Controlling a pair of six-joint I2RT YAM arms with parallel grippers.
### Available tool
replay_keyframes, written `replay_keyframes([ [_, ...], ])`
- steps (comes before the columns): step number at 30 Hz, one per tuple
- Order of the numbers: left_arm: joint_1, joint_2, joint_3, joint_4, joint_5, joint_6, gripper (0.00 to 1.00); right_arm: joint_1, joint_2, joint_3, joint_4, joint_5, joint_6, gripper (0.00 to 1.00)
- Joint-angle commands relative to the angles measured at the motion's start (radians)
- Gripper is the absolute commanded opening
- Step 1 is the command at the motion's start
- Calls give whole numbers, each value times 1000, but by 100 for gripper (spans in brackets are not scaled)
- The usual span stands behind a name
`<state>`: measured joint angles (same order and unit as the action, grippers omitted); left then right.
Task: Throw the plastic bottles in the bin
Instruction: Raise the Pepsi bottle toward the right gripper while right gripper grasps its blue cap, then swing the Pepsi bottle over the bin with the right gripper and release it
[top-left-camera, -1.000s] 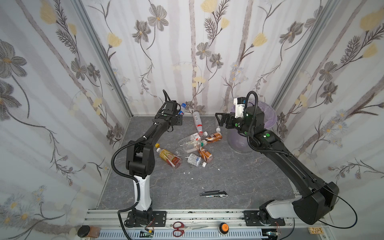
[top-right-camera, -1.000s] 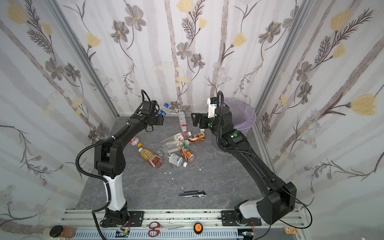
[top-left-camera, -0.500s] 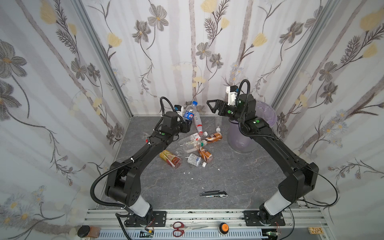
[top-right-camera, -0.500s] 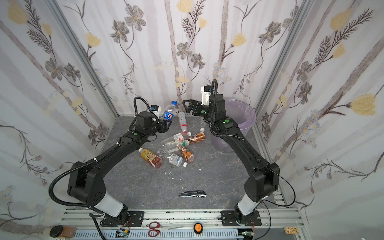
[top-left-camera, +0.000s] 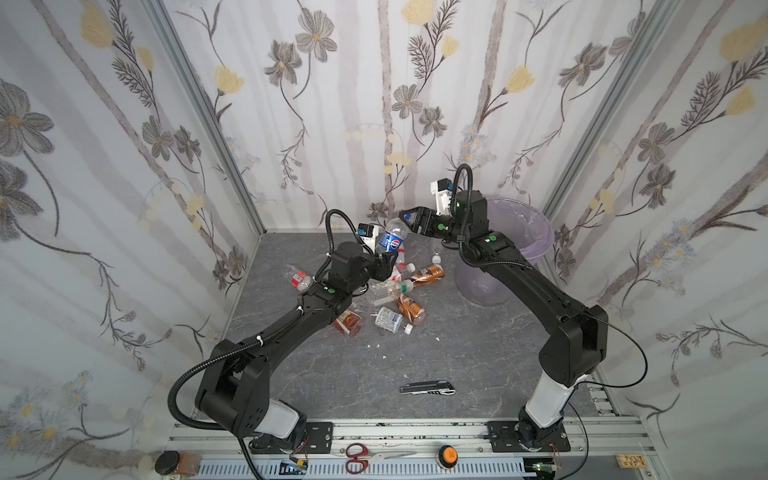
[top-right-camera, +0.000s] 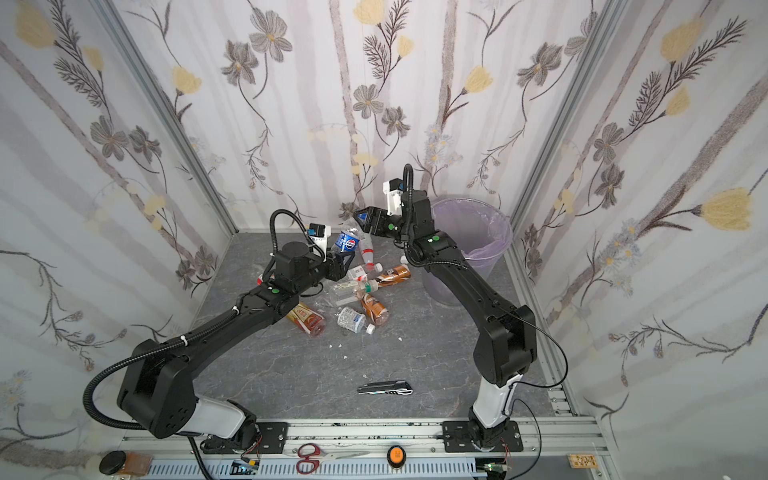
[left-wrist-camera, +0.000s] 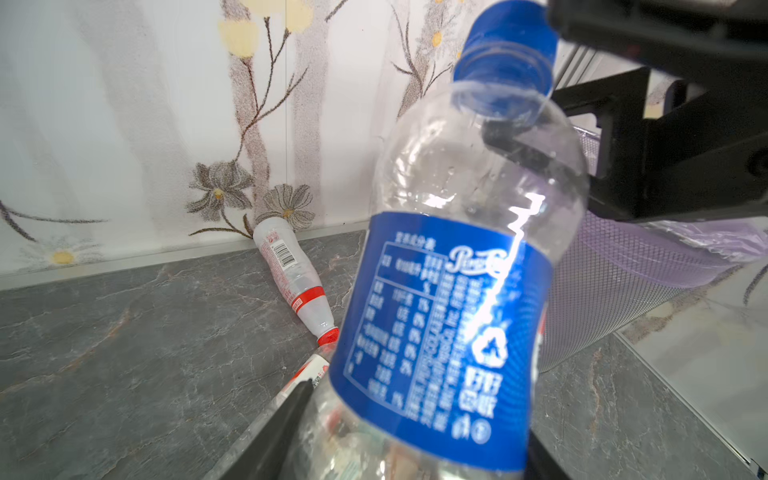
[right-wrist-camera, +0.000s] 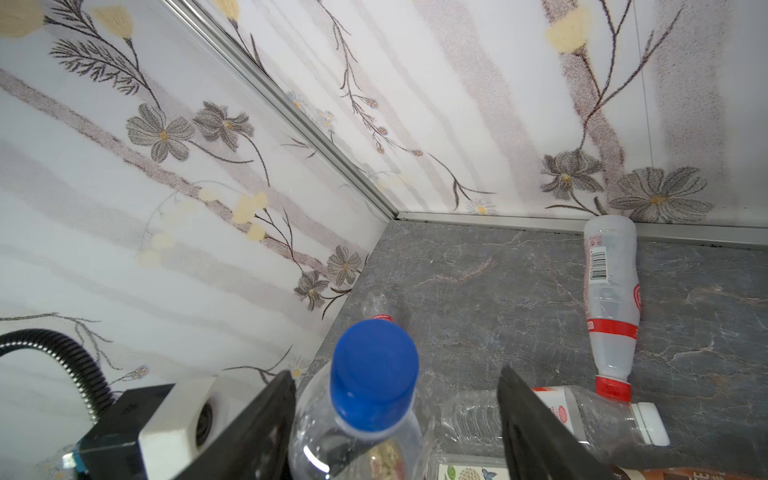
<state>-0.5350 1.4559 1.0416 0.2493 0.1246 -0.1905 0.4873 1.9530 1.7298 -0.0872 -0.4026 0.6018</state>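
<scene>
The blue-label bottle (top-left-camera: 390, 242) is up in the air near the table's (top-left-camera: 353, 386) back edge, above the pile of bottles (top-left-camera: 395, 291) lying mid-table. Its cap end tilts toward the bin (top-left-camera: 478, 286), which stands at the back right corner.

Handling: looks empty, so prob. v. light. The thin clear wall will dent under a squeeze, and the glossy label is likely slippery. Stiffest spots are prob. the neck just under the blue cap (right-wrist-camera: 374, 365) and the base. Best hold for a second tool: the neck, not the soft shoulder.

Pose: left gripper (top-left-camera: 385, 266) is clamped on the bottle's lower body. Its arm stretches low across the table w/ the wrist angled up, so the bottle leans right. The right gripper (top-left-camera: 408, 219) reaches in from the bin side w/ its elbow well behind. Its fingers (right-wrist-camera: 266, 415) stand apart either side of cap & neck, w/ gaps on both sides, so it's not gripping yet.

Judgement: a hand-over. If the left lets go before the right pinches, the bottle drops onto the pile. The grey knife (top-left-camera: 428, 388) near the front edge isn't part of the job.
</scene>
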Motion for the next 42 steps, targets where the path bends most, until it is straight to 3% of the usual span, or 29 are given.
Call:
replay_keyframes([
  [1, -17, -12, -12, 59, -21, 0, 59, 1, 23, 30, 18, 5, -1, 68],
  [10, -31, 6, -8, 65, -46, 8, 59, 2, 31, 33, 16, 4, 4, 41],
  [14, -29, 23, 5, 68, -55, 6, 59, 8, 17, 8, 21, 7, 2, 36],
  [20, -34, 31, 15, 72, -57, 0, 61, 10, 4, -21, 18, 16, -5, 20],
  [25, -44, 17, 12, 71, -62, 1, 79, 11, -23, -23, 7, 61, -32, 15],
  [28, -49, 4, 11, 70, -61, 0, 97, 10, -43, -18, -7, 101, -57, 13],
  [33, -65, -33, 5, 61, -63, 2, 100, 3, -66, 50, -100, 218, -164, 12],
  [42, -112, -170, 0, 58, -71, 13, 100, -3, -279, 168, -173, 600, -428, 12],
])
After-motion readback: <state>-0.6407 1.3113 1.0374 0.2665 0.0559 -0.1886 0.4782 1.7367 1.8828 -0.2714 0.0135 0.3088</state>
